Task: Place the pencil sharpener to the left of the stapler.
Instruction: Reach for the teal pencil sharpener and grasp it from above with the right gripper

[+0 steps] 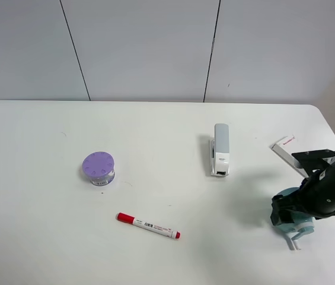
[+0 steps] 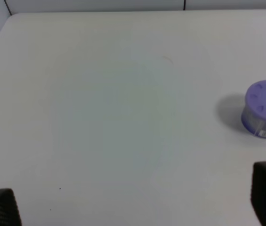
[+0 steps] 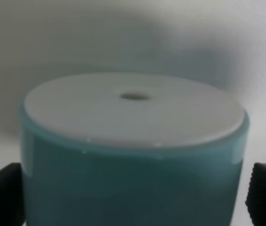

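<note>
The mint-teal pencil sharpener (image 1: 294, 224) sits at the table's right front, its white crank handle (image 1: 294, 241) pointing toward the front edge. My right gripper (image 1: 286, 216) straddles it. In the right wrist view the sharpener (image 3: 133, 155) fills the frame, white end face up, with a black fingertip (image 3: 3, 195) on each side. The white and grey stapler (image 1: 220, 149) lies well to the left of the sharpener and farther back, lengthwise front to back. My left gripper (image 2: 133, 207) hangs open over bare table and does not show in the high view.
A purple round container (image 1: 98, 168) stands left of centre, also visible as the purple container (image 2: 263, 115) in the left wrist view. A red-capped marker (image 1: 148, 225) lies near the front middle. A flat white box with red print (image 1: 287, 149) lies behind the right arm.
</note>
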Robot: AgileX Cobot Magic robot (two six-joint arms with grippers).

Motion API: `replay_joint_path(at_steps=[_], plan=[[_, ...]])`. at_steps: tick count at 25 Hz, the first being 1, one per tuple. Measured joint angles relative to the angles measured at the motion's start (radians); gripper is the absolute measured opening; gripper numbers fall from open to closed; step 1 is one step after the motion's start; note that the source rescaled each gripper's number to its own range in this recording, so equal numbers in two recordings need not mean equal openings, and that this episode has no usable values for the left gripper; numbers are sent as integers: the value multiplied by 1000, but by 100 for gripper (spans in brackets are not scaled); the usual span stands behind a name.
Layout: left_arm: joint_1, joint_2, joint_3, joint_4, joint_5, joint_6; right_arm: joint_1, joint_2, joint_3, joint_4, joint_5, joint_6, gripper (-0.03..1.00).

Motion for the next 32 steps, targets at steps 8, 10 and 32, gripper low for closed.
replay_joint_path(at_steps=[8, 10, 32], plan=[[0, 0, 0, 0, 0, 0, 0, 8, -5, 0, -41, 0, 74], [0, 0, 0, 0, 0, 0, 0, 10, -8, 0, -41, 0, 74], [0, 0, 0, 0, 0, 0, 0, 10, -16, 44, -34, 0, 9]])
